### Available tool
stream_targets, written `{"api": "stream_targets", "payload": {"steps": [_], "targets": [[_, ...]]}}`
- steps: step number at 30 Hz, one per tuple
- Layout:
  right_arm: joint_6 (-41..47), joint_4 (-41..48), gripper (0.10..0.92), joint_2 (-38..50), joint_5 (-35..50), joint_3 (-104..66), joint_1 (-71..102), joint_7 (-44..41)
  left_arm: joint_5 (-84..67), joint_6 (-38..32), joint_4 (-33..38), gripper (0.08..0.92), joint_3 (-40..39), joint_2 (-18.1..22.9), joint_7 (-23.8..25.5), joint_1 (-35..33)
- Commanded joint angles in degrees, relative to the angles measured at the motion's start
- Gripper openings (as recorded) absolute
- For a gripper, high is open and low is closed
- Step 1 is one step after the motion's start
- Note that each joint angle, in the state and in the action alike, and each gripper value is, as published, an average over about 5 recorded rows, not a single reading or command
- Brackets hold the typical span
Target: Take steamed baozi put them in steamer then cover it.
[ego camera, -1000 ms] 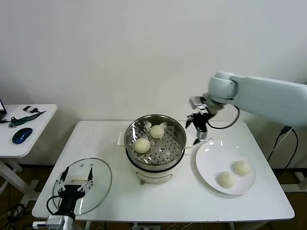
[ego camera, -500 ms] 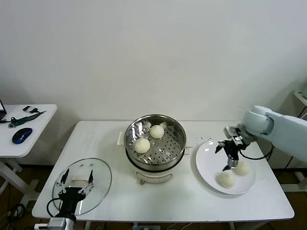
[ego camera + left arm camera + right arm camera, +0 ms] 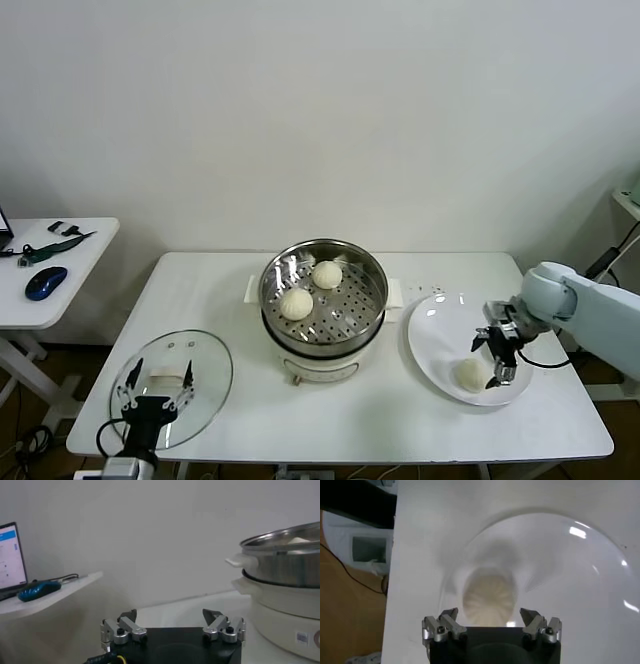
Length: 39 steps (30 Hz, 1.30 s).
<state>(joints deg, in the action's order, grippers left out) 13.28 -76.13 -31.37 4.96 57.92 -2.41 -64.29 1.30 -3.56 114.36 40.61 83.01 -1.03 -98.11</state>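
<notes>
Right gripper (image 3: 499, 357) over bun on plate, fingers apart, nothing held.
Off-centre closure could squash or roll the cream-white round baozi (image 3: 489, 598) off the flat white plate (image 3: 435, 335), at 3 o'clock from the steel steamer (image 3: 323, 297); left gripper (image 3: 154, 393) idle, fingers apart.

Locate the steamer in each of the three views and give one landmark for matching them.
Head view: steamer at table centre, two baozi inside.
Left wrist view: steamer at the right edge, seen side-on.
Right wrist view: not in it; only the plate and a baozi.
Shared landmark: the white table.
</notes>
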Motion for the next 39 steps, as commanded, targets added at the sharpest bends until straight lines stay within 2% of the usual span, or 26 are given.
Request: {"api": "stream_targets", "payload": {"steps": [1,6,14,21,30,39], "targets": [[-0.3,2.1,0.823,-2.1,-2.2,-2.9,4.2,-0.1,0.1,-0.2,-0.3,0.823,0.1,0.0,-0.1,-0.2],[-0.4,2.4,0.811,-2.6,-2.2,-2.6,3.8,-0.2,0.0,-0.3,-0.5,0.823,0.2,0.0,-0.1,-0.3],[-1.1,3.0,0.680,-2.4,-3.2,-1.7,2.6,-0.8,0.0,-0.3,-0.4,0.823,0.1,0.1,-0.1,-0.1],[-4.7,3.3,0.655,-2.1,-3.1,-1.8,0.1,-1.3,0.0,-0.3,-0.4,0.823,0.1,0.0,-0.1,-0.2],[-24.2,3.0,0.653,-4.3,-5.2,12.0,-25.4,-7.7,0.0,-0.3,-0.1,0.823,0.0,-0.1,-0.1,-0.5],[-40.1,-1.5,0.653,-15.2,-5.9,24.0,-48.9,-10.6,0.7,-0.1,0.4,0.823,-0.4,-0.3,-0.1,-0.8]]}}
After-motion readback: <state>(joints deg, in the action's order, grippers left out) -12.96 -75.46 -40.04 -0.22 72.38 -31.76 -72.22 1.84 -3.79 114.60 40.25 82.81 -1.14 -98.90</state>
